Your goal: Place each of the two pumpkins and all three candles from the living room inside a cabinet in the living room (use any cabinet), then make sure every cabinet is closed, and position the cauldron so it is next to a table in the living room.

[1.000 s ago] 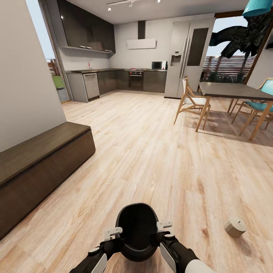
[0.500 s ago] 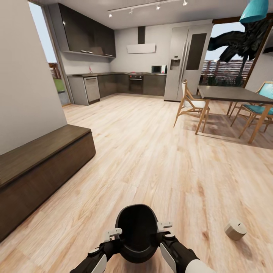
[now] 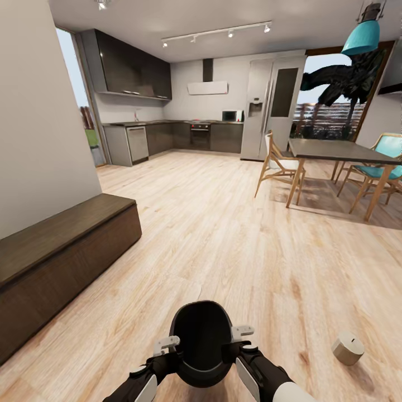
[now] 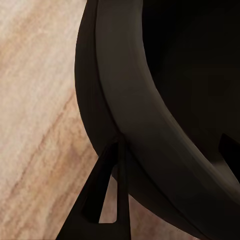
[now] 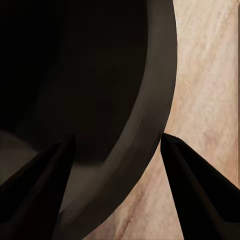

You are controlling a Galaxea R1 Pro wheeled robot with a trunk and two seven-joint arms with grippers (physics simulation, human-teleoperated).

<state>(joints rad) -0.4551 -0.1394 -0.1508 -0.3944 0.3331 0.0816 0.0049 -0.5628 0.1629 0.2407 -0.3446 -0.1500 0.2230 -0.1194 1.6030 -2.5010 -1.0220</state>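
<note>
1. Cauldron [image 3: 201, 340] in head view: at 6 o'clock, carried low between both grippers, left gripper [image 3: 166, 343] and right gripper [image 3: 242, 335] on opposite rim sides. Table [image 3: 340, 149] at 2 o'clock, cabinet [image 3: 61, 251] at 9 o'clock. Candle [image 3: 348, 348] on floor at 4 o'clock.
2. Left wrist: fingers [image 4: 107, 192] straddle the rim [image 4: 125, 100], clamped.
3. Right wrist: fingers [image 5: 192, 187] straddle the wall, gripping. Drive slowly toward the table, both arms level.

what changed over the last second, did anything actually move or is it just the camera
Mostly the camera: the head view tilted upward, showing more ceiling. The cauldron stays held between the left gripper and right gripper, the candle stays on the floor, and the cabinet stays closed.
</note>
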